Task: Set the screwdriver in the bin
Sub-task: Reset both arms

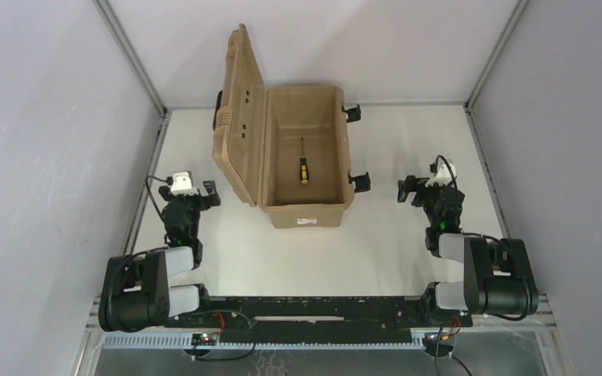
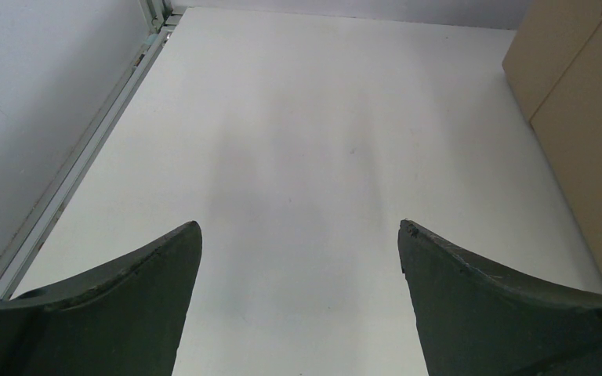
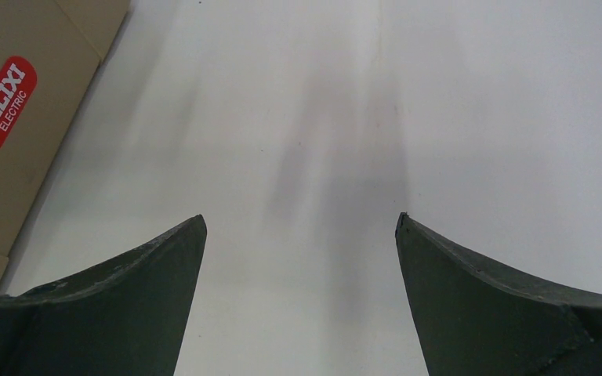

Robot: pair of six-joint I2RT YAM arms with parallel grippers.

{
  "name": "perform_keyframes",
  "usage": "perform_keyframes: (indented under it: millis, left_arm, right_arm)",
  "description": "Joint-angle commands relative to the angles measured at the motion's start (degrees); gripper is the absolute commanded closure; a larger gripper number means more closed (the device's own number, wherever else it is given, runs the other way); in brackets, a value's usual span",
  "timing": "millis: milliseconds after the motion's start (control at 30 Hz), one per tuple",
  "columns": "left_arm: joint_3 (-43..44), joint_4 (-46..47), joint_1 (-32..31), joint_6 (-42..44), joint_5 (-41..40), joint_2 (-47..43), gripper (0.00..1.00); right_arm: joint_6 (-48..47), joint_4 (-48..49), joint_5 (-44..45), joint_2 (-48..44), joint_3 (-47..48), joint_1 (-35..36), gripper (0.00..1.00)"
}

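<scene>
The tan bin [image 1: 282, 215] stands at the table's middle back with its hinged lid [image 1: 239, 117] swung open to the left. The screwdriver [image 1: 303, 168], with a yellow-and-black handle and a thin dark shaft, lies on the bin's floor. My left gripper [image 1: 192, 194] is open and empty over the table left of the lid; in the left wrist view [image 2: 299, 227] the bin's tan side [image 2: 588, 117] is at the right. My right gripper [image 1: 429, 190] is open and empty right of the bin; in the right wrist view [image 3: 299, 219] the bin [image 3: 16, 141] is at the left.
Black latches [image 1: 358, 182] stick out from the bin's right side. A red DELIXI label [image 3: 1, 103] is on the bin's wall. Grey walls and metal rails [image 1: 147, 180] bound the white table [image 1: 392, 251] on left, right and back.
</scene>
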Motion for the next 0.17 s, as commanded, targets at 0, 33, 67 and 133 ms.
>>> perform_keyframes:
  millis: [0, 33, 67, 133]
  left_arm:
    - [0.77, 2.51, 0.13, 0.86, 0.52, -0.35, 0.00]
    - [0.74, 2.55, 0.09, 0.86, 0.57, -0.35, 0.00]
    - [0.75, 2.51, 0.06, 0.86, 0.51, -0.35, 0.00]
    - [0.74, 2.51, 0.09, 0.86, 0.55, -0.36, 0.00]
  right_arm:
    - [-0.36, 2.95, 1.66, 0.24, -0.31, 0.76, 0.00]
    - [-0.42, 2.84, 2.19, 0.26, -0.31, 1.04, 0.00]
    - [-0.37, 2.84, 2.17, 0.31, -0.31, 1.04, 0.00]
    - [-0.19, 2.79, 1.82, 0.42, -0.15, 0.81, 0.00]
